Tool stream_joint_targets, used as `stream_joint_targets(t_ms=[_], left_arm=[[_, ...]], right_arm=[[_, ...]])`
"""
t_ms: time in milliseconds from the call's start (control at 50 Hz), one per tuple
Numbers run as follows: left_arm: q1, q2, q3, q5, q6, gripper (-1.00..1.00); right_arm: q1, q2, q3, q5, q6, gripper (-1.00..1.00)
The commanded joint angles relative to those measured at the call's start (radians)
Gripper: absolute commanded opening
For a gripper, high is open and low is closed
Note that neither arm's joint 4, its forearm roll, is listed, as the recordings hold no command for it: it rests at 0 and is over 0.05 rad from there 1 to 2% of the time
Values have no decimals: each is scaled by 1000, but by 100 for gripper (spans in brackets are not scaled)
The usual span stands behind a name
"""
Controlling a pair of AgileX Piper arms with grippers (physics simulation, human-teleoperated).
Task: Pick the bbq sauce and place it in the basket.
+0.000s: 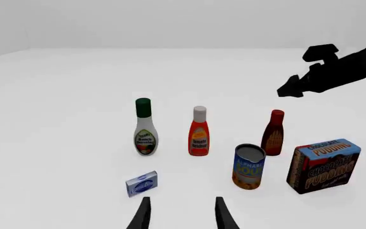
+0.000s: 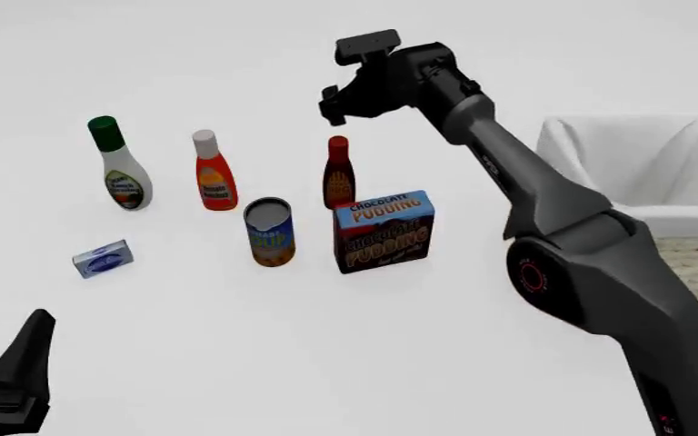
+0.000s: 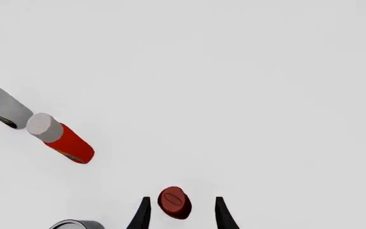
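Observation:
The bbq sauce [image 2: 338, 174], a slim dark brown bottle with a red cap, stands upright behind the pudding box. My right gripper [image 2: 334, 102] hangs open directly above it, pointing down. In the right wrist view the red cap [image 3: 174, 202] shows between the two spread fingertips of the right gripper [image 3: 181, 213], still below them. The basket [image 2: 635, 154], wicker with a white cloth lining, sits at the right edge. My left gripper [image 1: 181, 215] is open and holds nothing, low at the near left [image 2: 7, 365]. From the left wrist view the bbq sauce [image 1: 274, 133] stands under the right gripper [image 1: 292, 88].
A chocolate pudding box [image 2: 383, 230] and a soup can [image 2: 270, 232] stand just in front of the bbq sauce. A red-orange bottle [image 2: 214, 173] and a white bottle with a green cap [image 2: 120, 166] stand to its left. A small blue-white box [image 2: 102, 258] lies nearer.

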Motion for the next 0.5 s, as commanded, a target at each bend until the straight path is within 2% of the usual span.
stream_joint_targets(t_ms=[20,280,500], left_arm=[[0,0,0,0,0,100],[0,0,0,0,0,100],[0,0,0,0,0,100]], right_arm=[[6,42,5,-11,7,100],[13,-20,197,-112,15,100],[8,-17,238,-139,16,100]])
